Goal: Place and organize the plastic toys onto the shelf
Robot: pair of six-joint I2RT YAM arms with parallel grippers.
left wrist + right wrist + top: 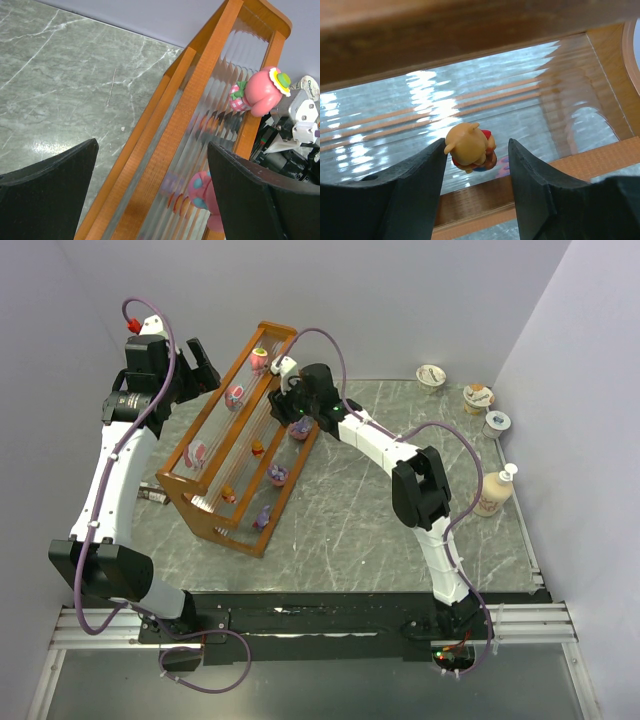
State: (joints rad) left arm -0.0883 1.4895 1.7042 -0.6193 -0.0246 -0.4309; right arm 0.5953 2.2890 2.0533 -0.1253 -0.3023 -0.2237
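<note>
Worktop (pixel 340 510) marble runs open from the arm bases to the bottle (pixel 492 490) at its right edge; the shelf (pixel 278 333) stands slantwise on the left half. Your right pincer (pixel 477 142) is narrowly parted at a ribbed tier, with a tan figure (pixel 467 146), red and blue underneath, between its fingers and brushing the left one. Farther back, your left pincer (pixel 152 145) gapes wide over the top rail, near a pink figure (pixel 262 92) capped yellow and green.

The left arm (pixel 115 465) is raised and reached forward with the left tool (pixel 151 145) spread wide, while the right arm (pixel 400 455) is stretched forward-left with the right tool (pixel 476 141) parted.
</note>
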